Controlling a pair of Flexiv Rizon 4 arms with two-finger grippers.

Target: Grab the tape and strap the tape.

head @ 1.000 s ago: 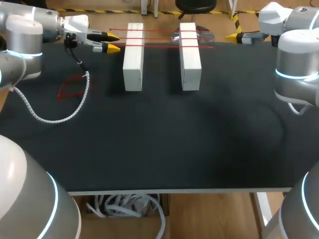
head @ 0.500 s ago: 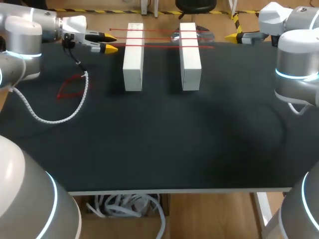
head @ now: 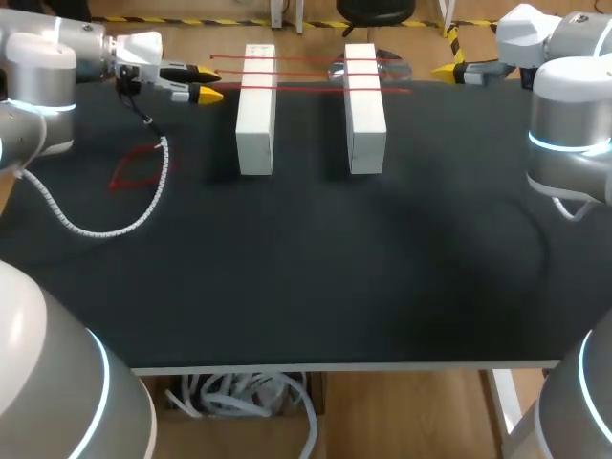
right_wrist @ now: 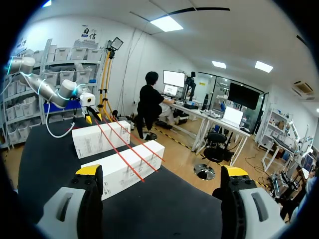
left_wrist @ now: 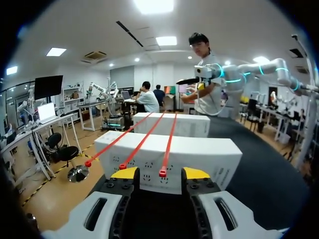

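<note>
Three red straps (head: 311, 73) lie side by side across two white boxes, the left box (head: 255, 110) and the right box (head: 364, 107), at the back of the black table (head: 316, 268). My left gripper (head: 209, 85) hovers just left of the left box, level with the straps' ends, and is partly open. In the left wrist view one strap end (left_wrist: 162, 173) sits between the fingers (left_wrist: 125, 173) without touching them, in front of the near box (left_wrist: 199, 154). My right gripper (head: 446, 71) hangs wide open to the right of the right box. Its wrist view shows nothing between the fingers (right_wrist: 89, 171).
A loose red strap (head: 134, 172) lies in a loop on the table at the left. Beside it runs the left arm's white coiled cable (head: 105, 227). The front half of the table holds nothing else.
My left gripper has drawn back a little to the left, away from the left box. The right arm, boxes and straps have not moved.
</note>
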